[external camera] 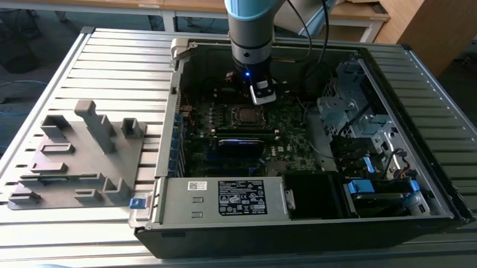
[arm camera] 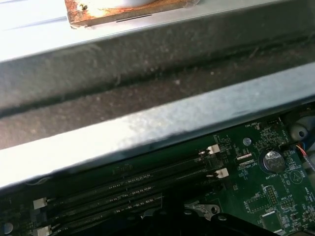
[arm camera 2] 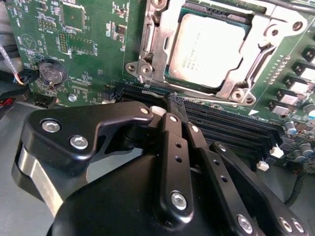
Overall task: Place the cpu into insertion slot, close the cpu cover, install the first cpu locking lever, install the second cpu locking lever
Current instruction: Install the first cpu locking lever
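The cpu (arm camera 2: 206, 49), a small flat square chip with a dull silver-grey top, lies seated in the insertion slot (external camera: 244, 114), a dark square socket with a silver rim on the green circuit board (arm camera 2: 93, 29). The second wrist view shows the cpu cover (arm camera 2: 160, 46), a thin silver metal frame plate, lying flat around the chip, whose top shows through the cut-out. The exterior view renders the socket as a plain dark square. The black gripper (arm camera 2: 174, 101) is just beside the socket, over the long black memory slots (arm camera 2: 221, 123), its fingers (arm camera 2: 170, 132) pressed together with nothing between them. In the exterior view the gripper (external camera: 262, 96) hangs close by the socket, inside the open dark metal computer case (external camera: 417, 61). The first wrist view adds the slots' white end clips (arm camera: 221, 172), a round silver coin battery (arm camera: 271, 160) and a grey metal case wall (arm camera: 147, 128). A grey moulded fixture tray (external camera: 75, 151) lies outside the case, well apart from the socket, toward the exterior view's left.
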